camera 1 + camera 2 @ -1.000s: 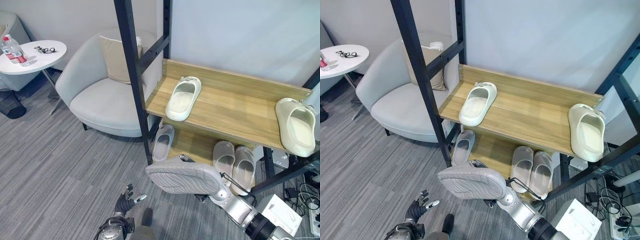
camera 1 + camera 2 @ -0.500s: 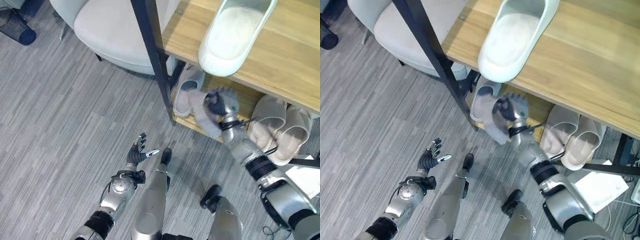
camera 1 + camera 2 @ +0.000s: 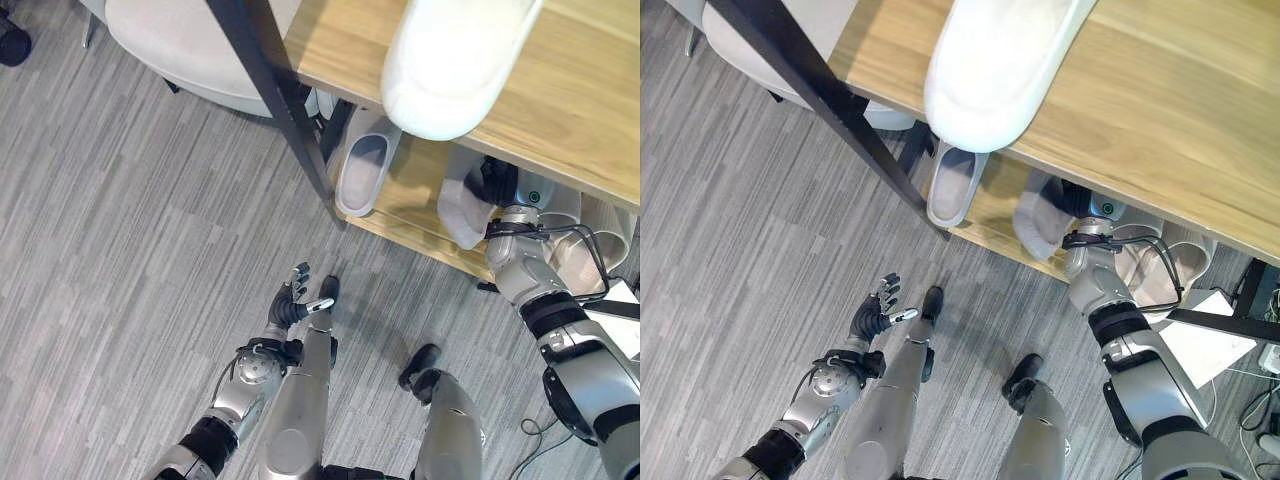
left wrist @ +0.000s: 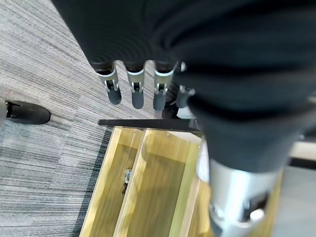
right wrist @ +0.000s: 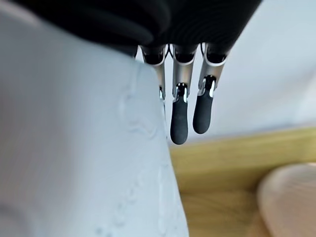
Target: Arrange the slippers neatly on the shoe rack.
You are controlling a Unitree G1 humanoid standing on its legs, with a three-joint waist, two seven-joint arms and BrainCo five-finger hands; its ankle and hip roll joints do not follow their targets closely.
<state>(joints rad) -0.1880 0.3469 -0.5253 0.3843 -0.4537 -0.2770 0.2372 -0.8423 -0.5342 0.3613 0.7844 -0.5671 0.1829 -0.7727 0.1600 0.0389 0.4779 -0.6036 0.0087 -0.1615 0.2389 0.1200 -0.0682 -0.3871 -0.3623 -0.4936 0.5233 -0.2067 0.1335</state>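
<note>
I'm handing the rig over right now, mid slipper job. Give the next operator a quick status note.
Right hand: reaching in over the lower shelf, with the grey slipper against it; the grip itself is hidden.
Left hand: idle over the floor, fingers relaxed, holding nothing.
Already on the lower shelf: one grey slipper at the left end and a beige pair to the right. A cream slipper sits on the top shelf.
Done: the carried slipper has reached the lower shelf level.
Left: set it flat between the left-end slipper and the pair, release, withdraw, then straighten the row.
</note>
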